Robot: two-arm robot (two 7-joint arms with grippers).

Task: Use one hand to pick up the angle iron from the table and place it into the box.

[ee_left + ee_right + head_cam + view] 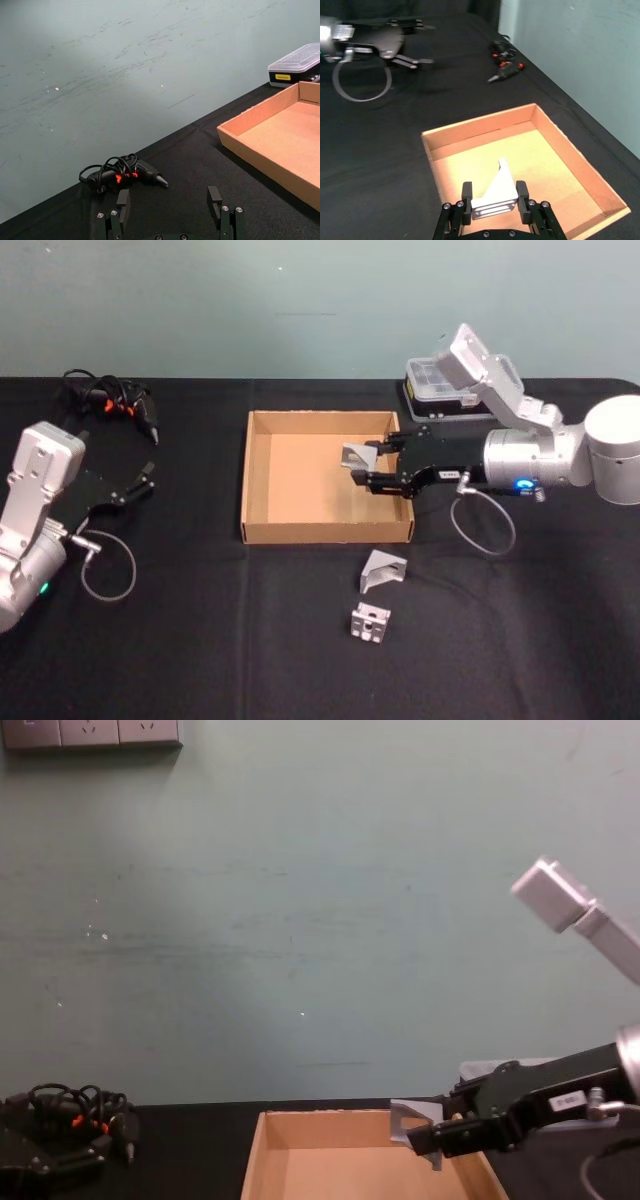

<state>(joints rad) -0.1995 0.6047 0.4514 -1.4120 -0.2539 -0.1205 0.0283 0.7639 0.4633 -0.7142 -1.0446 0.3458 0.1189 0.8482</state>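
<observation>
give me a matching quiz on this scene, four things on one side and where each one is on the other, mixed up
Things:
1. held angle iron
2. black case
3. corded tool
4. left gripper

Places:
A. lying on the table at its far left, near the wall
B. between the right gripper's fingers, above the box
C. behind the box's far right corner
D. fingers open, parked left of the box

Pairs: 1-B, 2-C, 3-A, 4-D
</observation>
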